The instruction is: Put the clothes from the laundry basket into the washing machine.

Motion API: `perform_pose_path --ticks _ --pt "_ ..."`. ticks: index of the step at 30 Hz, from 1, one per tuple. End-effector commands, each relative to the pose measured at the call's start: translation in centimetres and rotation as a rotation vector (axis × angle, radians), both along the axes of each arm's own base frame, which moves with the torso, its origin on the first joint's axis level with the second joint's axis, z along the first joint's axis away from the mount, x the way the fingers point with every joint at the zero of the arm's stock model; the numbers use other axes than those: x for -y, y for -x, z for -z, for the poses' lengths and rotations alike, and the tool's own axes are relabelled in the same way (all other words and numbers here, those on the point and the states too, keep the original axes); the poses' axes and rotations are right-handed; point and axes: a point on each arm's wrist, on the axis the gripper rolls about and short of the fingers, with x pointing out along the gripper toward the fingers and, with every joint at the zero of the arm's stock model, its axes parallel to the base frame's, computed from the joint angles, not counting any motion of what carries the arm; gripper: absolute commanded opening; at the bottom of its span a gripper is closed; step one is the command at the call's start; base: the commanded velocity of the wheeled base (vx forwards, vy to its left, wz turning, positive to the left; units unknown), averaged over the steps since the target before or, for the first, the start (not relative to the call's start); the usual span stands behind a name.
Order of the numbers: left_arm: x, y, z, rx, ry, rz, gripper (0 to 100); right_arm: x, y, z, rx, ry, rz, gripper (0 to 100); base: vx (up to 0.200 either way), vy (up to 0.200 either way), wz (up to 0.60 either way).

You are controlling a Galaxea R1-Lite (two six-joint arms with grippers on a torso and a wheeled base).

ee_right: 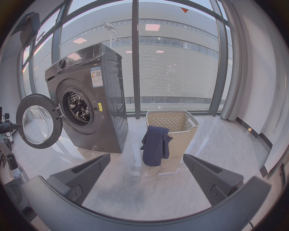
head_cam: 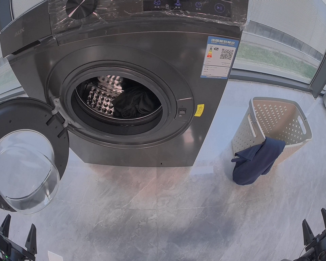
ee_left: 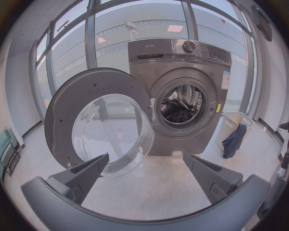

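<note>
One navy garment [head_cam: 258,163] drapes the laundry basket [head_cam: 271,99] rim; pinch its upper fold with your wide-open right gripper [ee_right: 146,157].

a washing machine [head_cam: 136,47] of satin grey metal, its top under crinkled clear film [head_cam: 112,12], showed a shiny dimpled steel drum [head_cam: 102,97]; the cloth [head_cam: 256,163] looked soft and matt navy, the basket [head_cam: 282,119] matt perforated plastic, the floor [head_cam: 152,210] glossy stone.

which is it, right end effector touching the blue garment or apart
Apart. The head view shows floor between the right end effector and the blue garment draped over the basket.
</note>
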Motion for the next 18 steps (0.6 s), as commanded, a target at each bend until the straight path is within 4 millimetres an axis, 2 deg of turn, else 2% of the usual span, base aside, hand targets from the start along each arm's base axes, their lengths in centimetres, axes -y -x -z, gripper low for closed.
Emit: perform_pose_path --ticks 1,5,18 --pt "0.45 0.45 1.04 0.014 -0.006 0.106 100 0.00 -0.01 0.48 -0.002 0.004 0.000 100 0.000 0.000 0.00" --pt "0.46 0.50 1.32 -0.031 0.010 0.118 100 0.00 -0.01 0.48 -0.002 0.004 -0.002 100 0.000 0.000 0.00" --pt "0.46 0.45 1.31 -0.016 0.009 0.118 100 0.00 -0.01 0.48 -0.002 0.004 -0.002 100 0.000 -0.200 0.00"
